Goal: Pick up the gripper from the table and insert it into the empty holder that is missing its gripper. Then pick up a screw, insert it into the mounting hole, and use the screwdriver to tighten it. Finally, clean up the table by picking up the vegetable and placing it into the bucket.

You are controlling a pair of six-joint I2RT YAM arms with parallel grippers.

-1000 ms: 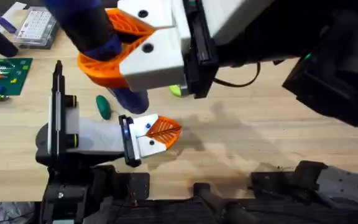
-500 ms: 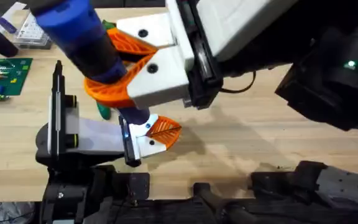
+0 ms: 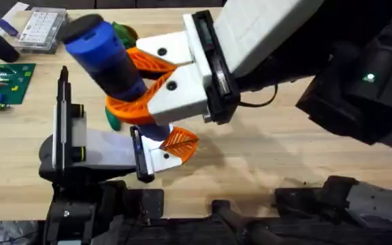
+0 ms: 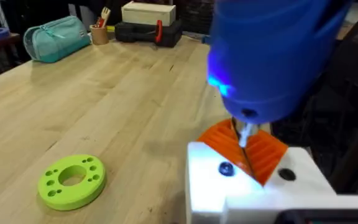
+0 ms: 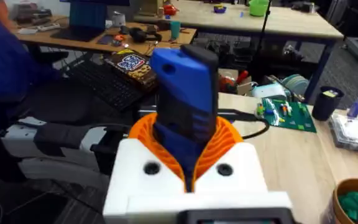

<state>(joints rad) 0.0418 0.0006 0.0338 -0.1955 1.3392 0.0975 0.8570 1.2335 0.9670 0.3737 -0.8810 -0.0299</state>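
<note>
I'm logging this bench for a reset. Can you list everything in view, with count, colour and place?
screwdriver: one, blue, held in the claw, bit down at the gripper
gripper: one, orange on a white base, at the holder's end
holder: one, white with a black plate, near left of the table
vegetable: one, dark green, on the table beside the holder, partly hidden
bucket: one, orange, something green inside, near the parts box
ring: one, bright green, flat on the table
circuit board: one, green, left edge
parts box: one, clear, far left
right claw: one, orange fingers on white, shut on the screwdriver
</note>
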